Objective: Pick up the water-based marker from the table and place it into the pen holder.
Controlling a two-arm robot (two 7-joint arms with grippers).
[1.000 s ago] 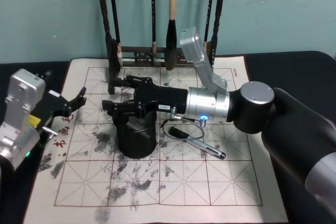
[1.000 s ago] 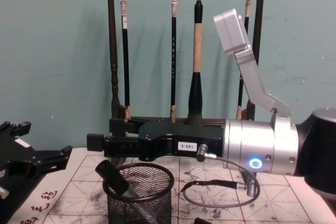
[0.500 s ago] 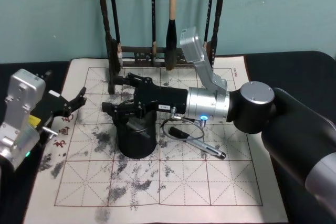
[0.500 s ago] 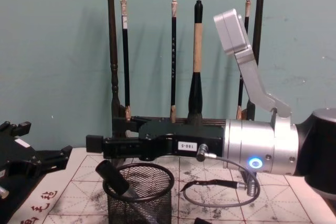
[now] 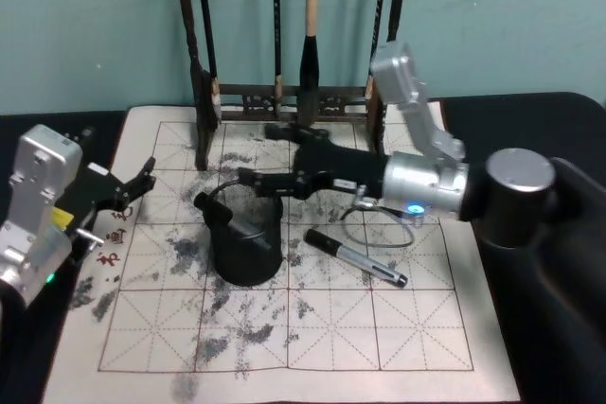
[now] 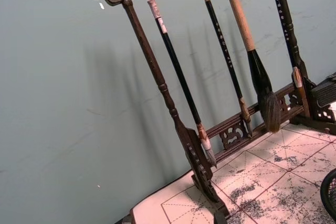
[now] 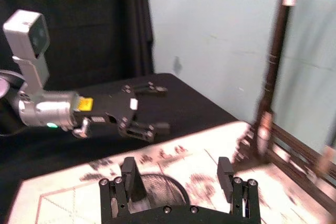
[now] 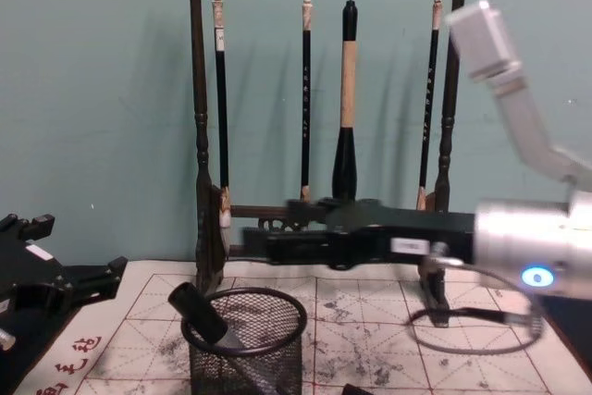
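One marker (image 8: 199,314) in pen holder (image 8: 277,369), tilted w/ cap above rim.

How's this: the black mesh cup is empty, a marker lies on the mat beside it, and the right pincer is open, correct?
Not empty. The chest view shows a marker leaning inside the mesh cup, its black cap above the rim. The rest holds: a second marker lies on the mat beside it, and the right pincer is open.
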